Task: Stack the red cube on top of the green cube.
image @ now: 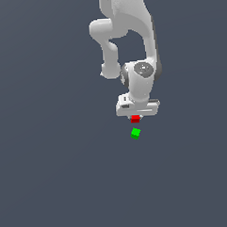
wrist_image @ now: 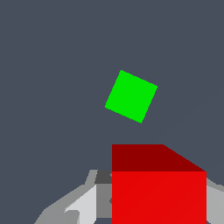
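The red cube (image: 135, 119) sits between the fingers of my white gripper (image: 136, 116), which is shut on it. In the wrist view the red cube (wrist_image: 159, 188) fills the near part of the picture, with a grey finger (wrist_image: 81, 205) against one side and the other finger's edge showing past the opposite side. The green cube (image: 135, 133) lies on the dark floor just in front of the gripper in the exterior view, turned at an angle and apart from the red cube. The wrist view shows the green cube (wrist_image: 131, 96) whole, ahead of the held cube.
The white arm (image: 131, 48) rises behind the gripper toward the top of the exterior view. Plain dark grey floor (image: 52, 175) spreads all around the two cubes.
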